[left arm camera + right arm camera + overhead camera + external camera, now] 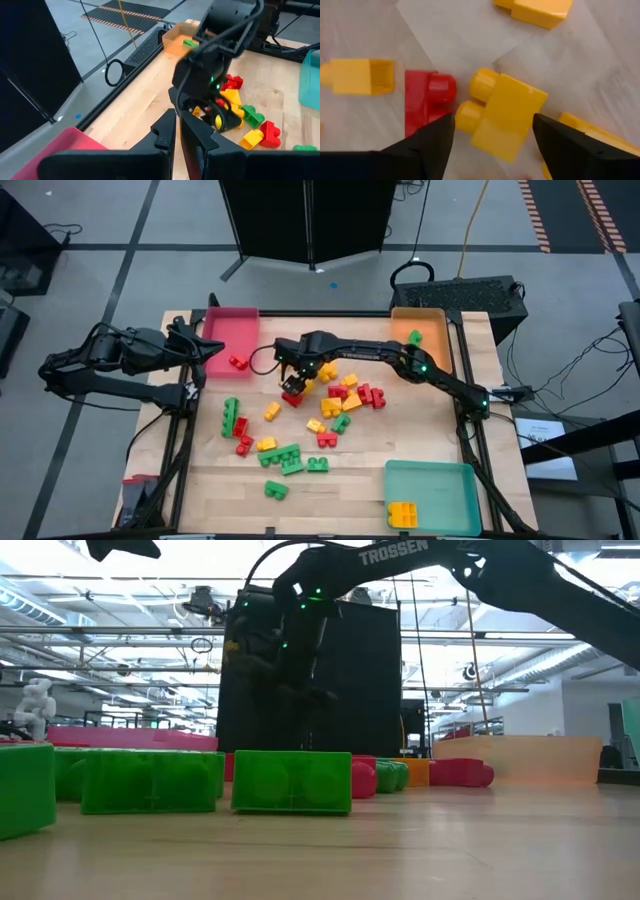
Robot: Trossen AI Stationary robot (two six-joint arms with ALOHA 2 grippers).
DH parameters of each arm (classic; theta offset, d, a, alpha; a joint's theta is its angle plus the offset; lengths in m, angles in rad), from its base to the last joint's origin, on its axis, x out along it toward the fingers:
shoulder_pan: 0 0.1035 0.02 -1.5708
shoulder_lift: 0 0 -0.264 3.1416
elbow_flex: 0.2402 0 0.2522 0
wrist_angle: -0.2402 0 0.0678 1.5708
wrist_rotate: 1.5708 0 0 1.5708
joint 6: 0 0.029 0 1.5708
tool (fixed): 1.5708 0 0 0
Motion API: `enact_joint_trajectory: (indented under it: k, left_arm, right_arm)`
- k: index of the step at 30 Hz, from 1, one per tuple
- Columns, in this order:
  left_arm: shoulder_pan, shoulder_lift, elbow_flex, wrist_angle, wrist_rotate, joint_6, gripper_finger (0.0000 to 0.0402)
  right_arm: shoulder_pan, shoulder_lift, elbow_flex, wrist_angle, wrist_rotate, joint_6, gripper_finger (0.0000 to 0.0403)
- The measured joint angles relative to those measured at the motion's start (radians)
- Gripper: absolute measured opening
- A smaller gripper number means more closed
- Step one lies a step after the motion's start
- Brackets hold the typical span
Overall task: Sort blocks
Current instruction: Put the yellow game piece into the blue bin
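Observation:
Red, yellow and green blocks [300, 430] lie scattered on the wooden table's middle. My right arm reaches from the right side to the pile's far left part. Its gripper [292, 386] points down and is part open over a yellow block [505, 117]. A red block [427, 97] lies on the table right beside it. In the left wrist view the same gripper [216, 122] shows with yellow between its fingers. My left gripper [203, 357] waits with shut fingers [178, 140] at the table's left edge, by the red tray [230, 330]. My right gripper hovers over the yellow block with its two fingers still apart, coming from above and pointing down. The block's two studs [477, 95] stick out sideways toward the red block.
An orange tray [418, 328] at the far right holds a green block [414, 337]. A teal tray [432, 495] at the near right holds a yellow block [403, 513]. One red block [238, 362] lies inside the red tray. Green blocks [290, 780] line the near side.

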Motion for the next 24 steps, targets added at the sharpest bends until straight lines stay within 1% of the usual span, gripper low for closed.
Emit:
enact_joint_trajectory:
  k: [2, 6, 10, 15, 20, 24]
  left_arm:
    - [0.0, 0.0, 0.0, 0.0, 0.0, 0.0, 0.0031]
    - [0.0, 0.0, 0.0, 0.0, 0.005, 0.0, 0.0031]
    - [0.0, 0.0, 0.0, 0.0, 0.007, 0.001, 0.0031]
    - [0.0, 0.0, 0.0, 0.0, 0.01, 0.001, 0.0031]
    - [0.0, 0.0, 0.0, 0.0, 0.012, 0.001, 0.0031]
    - [0.0, 0.0, 0.0, 0.001, 0.024, 0.001, 0.0031]
  right_arm:
    - [-0.008, -0.004, 0.001, -0.008, -0.009, 0.001, 0.0277]
    - [-0.014, -0.004, 0.0, -0.07, -0.005, 0.059, 0.0285]
    - [-0.003, -0.001, 0.001, -0.044, 0.006, 0.066, 0.0286]
    - [0.001, 0.002, 0.003, 0.012, 0.053, 0.066, 0.0286]
    - [0.004, 0.008, 0.003, 0.014, 0.053, 0.063, 0.0287]
    - [0.019, 0.016, 0.003, 0.02, 0.044, 0.042, 0.0301]
